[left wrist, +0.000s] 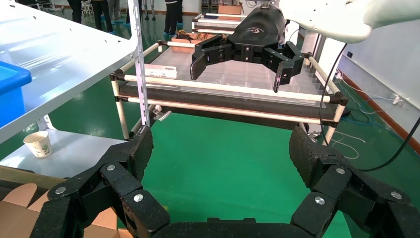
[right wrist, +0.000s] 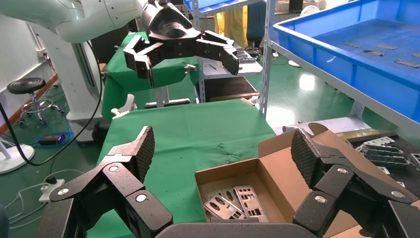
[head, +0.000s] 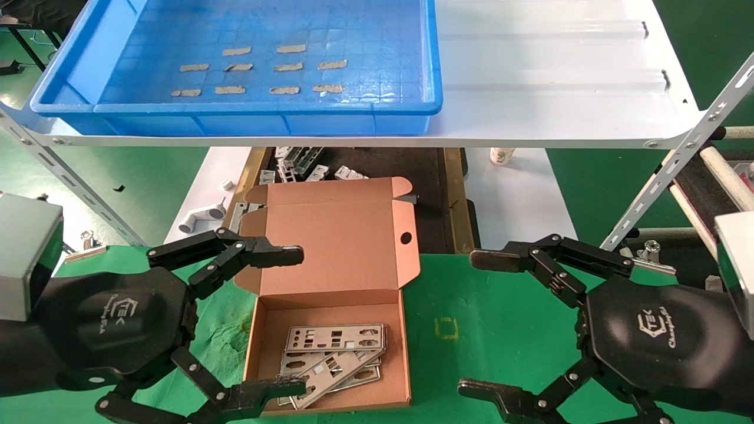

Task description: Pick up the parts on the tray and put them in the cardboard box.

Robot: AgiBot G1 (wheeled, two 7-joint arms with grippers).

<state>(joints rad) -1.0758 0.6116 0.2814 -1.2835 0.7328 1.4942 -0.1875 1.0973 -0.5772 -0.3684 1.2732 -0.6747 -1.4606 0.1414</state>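
Observation:
The blue tray (head: pixel 259 118) stands on the white shelf and holds only strips of tan tape. The cardboard box (head: pixel 330 306) lies open on the green table with its lid (head: pixel 347 235) flipped back. Several silver parts (head: pixel 336 353) lie stacked in it; they also show in the right wrist view (right wrist: pixel 233 201). My left gripper (head: pixel 283 321) is open and empty at the box's left side. My right gripper (head: pixel 483 324) is open and empty over the green mat to the right of the box.
Small grey brackets (head: pixel 306 165) lie in a dark bin behind the box, under the shelf. A paper cup (head: pixel 500 156) and a white pipe fitting (head: pixel 203 218) sit on the lower white board. Shelf posts (head: pixel 677 153) slant at both sides.

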